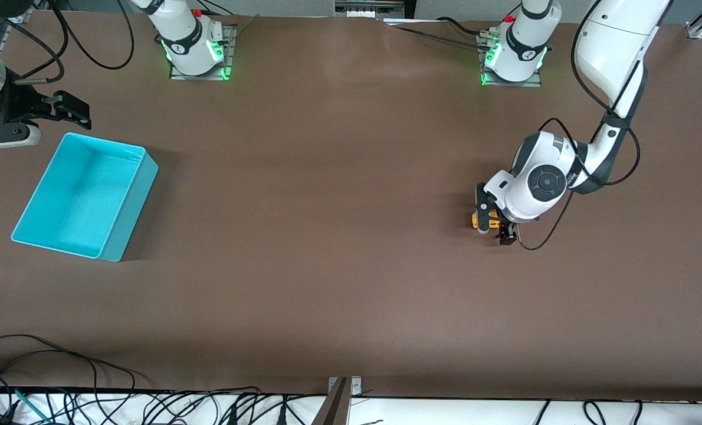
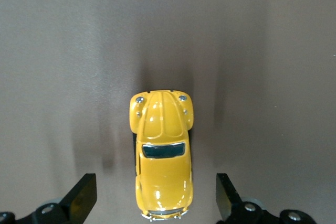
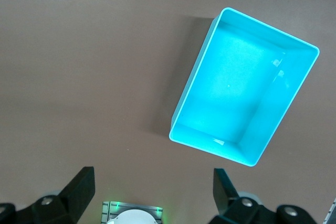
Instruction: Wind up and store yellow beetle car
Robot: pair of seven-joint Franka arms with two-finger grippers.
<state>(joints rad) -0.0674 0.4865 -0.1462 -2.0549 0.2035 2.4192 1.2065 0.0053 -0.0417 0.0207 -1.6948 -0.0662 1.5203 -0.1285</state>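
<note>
Two arms share this brown counter point(image 1: 339, 236), but only one is busy. The left claw point(image 1: 492, 227) is down low over the yellow beetle car point(image 2: 161, 153), which sits on the counter toward the left arm's end, well apart from the turquoise bin point(image 1: 124, 221) at the right arm's end. From the left wrist view the claw stands wide open, one dark fingertip point(image 2: 84, 195) on each side of the little car with bare counter showing between each tip and the bodywork, so it has hold of nothing yet. The car sits squarely between the fingers, lengthwise along the gap.

My read is that this is the very start of the job: lining up to take hold of the car, with the winding and the storing not yet done. The next move looks to call for settling a touch lower and squeezing in on the car's flanks, firmly enough that the rounded, glossy body does not squirt out. To wind it, I'd guess the wheels then need to be dragged backward along the counter.

The right claw point(image 3: 152, 195) waits up in the air near the bin, fingers spread apart and holding nothing; its wrist view looks down into the bin, which has nothing in it.
</note>
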